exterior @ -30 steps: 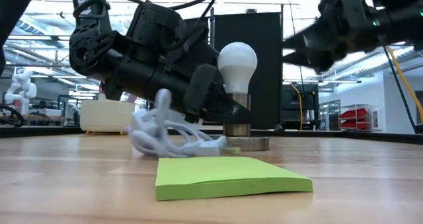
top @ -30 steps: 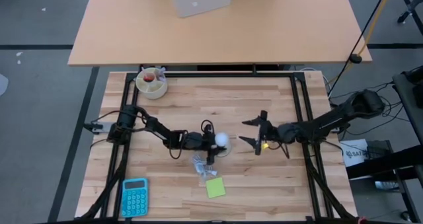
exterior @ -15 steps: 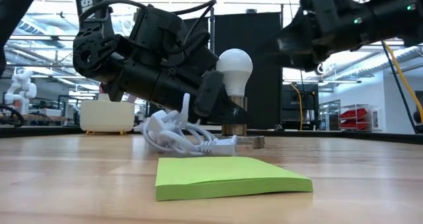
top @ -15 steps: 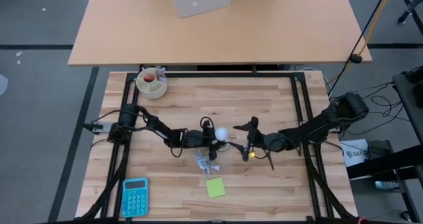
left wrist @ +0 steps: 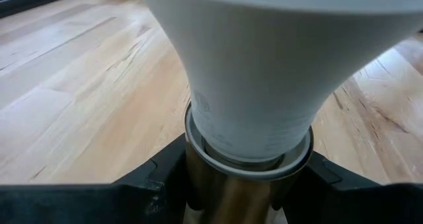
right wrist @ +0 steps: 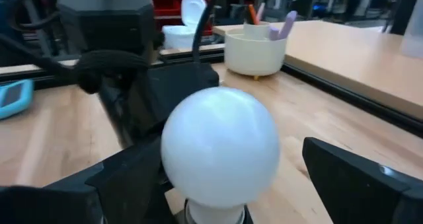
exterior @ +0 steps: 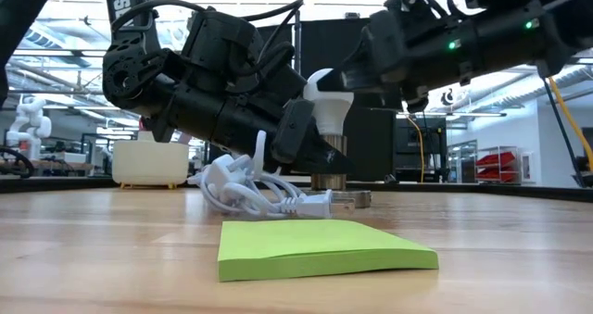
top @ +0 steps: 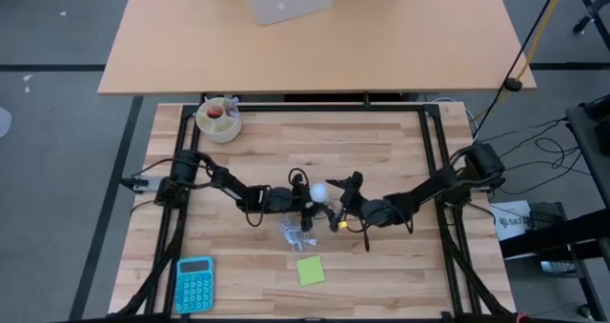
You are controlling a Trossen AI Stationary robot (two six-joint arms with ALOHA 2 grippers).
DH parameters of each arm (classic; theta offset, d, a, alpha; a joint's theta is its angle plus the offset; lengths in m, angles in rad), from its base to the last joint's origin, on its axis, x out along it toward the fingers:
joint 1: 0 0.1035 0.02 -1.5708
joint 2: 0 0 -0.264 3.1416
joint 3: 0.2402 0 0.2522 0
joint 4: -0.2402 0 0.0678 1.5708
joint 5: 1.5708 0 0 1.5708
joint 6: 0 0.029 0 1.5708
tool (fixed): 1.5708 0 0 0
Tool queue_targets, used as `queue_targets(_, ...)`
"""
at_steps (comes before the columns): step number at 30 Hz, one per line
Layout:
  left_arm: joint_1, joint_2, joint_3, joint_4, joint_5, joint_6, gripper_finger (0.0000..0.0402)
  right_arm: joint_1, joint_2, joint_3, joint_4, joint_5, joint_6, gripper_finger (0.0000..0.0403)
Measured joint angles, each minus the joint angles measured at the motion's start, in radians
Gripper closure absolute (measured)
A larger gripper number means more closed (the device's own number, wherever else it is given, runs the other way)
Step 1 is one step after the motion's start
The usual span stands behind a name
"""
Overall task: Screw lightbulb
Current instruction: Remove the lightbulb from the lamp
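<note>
The white lightbulb (top: 321, 191) stands upright with its base in a brass-coloured socket sleeve (left wrist: 231, 197) on a round grey disc (exterior: 350, 201) at the table's middle. My left gripper (top: 303, 201) comes from the table's left and is shut on that sleeve below the bulb (exterior: 332, 96). My right gripper (top: 336, 199) comes from the table's right and is open. Its fingers stand on either side of the bulb's globe (right wrist: 220, 145), and a gap shows beside one finger (right wrist: 357, 178). I cannot tell whether the other finger touches the globe. My left gripper pinches the socket sleeve (left wrist: 218, 204) between its two fingers (left wrist: 158, 181), just under the bulb's collar. The fingers come slanting down from the table's left. The sleeve stands upright on its disc on the table.
A coiled white cable (top: 294, 235) lies just near of the socket, and it also shows in the low view (exterior: 250, 189). A green sticky-note pad (top: 310, 270) and a blue calculator (top: 193, 285) lie toward the near edge. A cream bowl (top: 218, 118) stands at the far left.
My right gripper has gone toward the table's left, up to the bulb, and its open fingers now stand around the globe. The white cable beside my left gripper has settled onto the table. The bulb has stayed upright in the socket.
</note>
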Motion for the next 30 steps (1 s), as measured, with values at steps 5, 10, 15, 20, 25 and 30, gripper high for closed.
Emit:
queue_targets(5,-0.001,0.000,0.000,0.000,0.003,-0.001,0.0220,0.000,0.060,0.002,0.107,0.007,-0.045,0.0048)
queue_targets(10,-0.003,0.000,0.001,0.000,0.003,0.000,0.0220,-0.001,0.069,0.003,0.138,-0.024,-0.081,0.0070)
queue_targets(15,-0.005,0.000,0.001,0.001,0.011,0.002,0.0220,-0.004,0.069,0.002,0.138,-0.064,-0.107,0.0099)
queue_targets(20,-0.009,0.000,0.001,0.001,0.012,0.003,0.0220,-0.016,0.069,0.001,0.144,-0.109,-0.116,0.0116)
queue_targets(25,-0.015,0.000,0.000,0.002,0.010,0.007,0.0220,-0.022,0.069,-0.017,0.174,-0.152,-0.129,0.0121)
queue_targets(30,-0.016,0.000,0.000,0.002,0.034,0.009,0.0220,-0.043,0.068,-0.058,0.240,-0.263,-0.151,0.0122)
